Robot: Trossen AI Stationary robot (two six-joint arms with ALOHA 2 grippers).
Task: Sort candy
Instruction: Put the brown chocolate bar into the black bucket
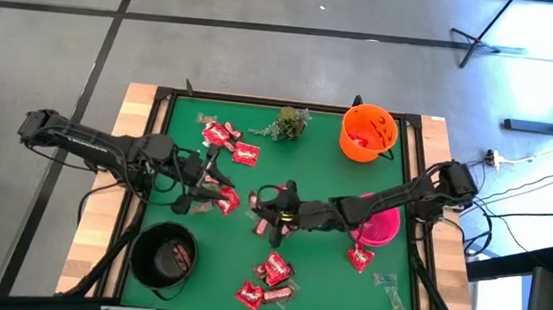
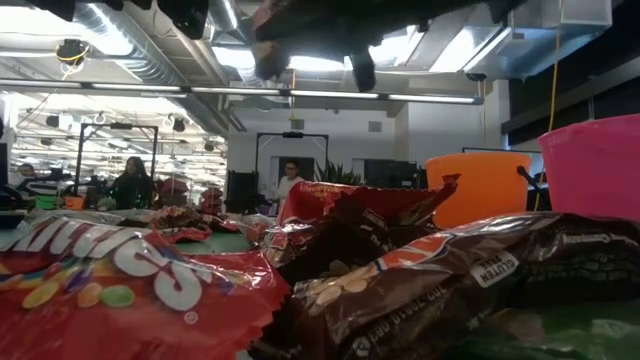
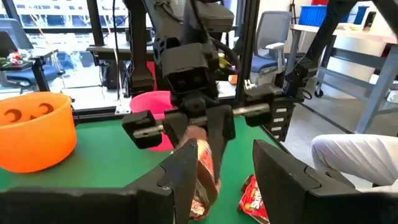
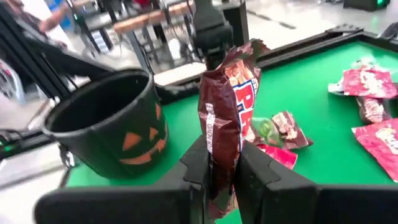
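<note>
My right gripper (image 1: 269, 218) is over the middle of the green table (image 1: 315, 168), shut on a dark brown-red candy bar (image 4: 227, 106). My left gripper (image 1: 211, 187) faces it from the left, open, with nothing between its fingers (image 3: 186, 174). The held bar (image 3: 204, 171) shows just beyond them. Red candy packets lie flat on the table at the far left (image 1: 223, 133), beside my left gripper (image 1: 227, 201) and near the front edge (image 1: 276, 270). A black pumpkin bucket (image 1: 162, 255) stands at the front left. My right gripper pinches the bar's lower half (image 4: 221, 155) between its two fingers, one on each flat face. The fingers reach nearly level from the table's right. The bar stands upright, its top above the fingers and its lower end below them, clear of the table.
An orange bucket (image 1: 369, 133) stands at the far right and a pink bowl (image 1: 383, 227) under my right arm. A green sprig (image 1: 289, 123) lies at the far middle, and a clear-wrapped sweet (image 1: 390, 290) at the front right. A raised black frame rims the table.
</note>
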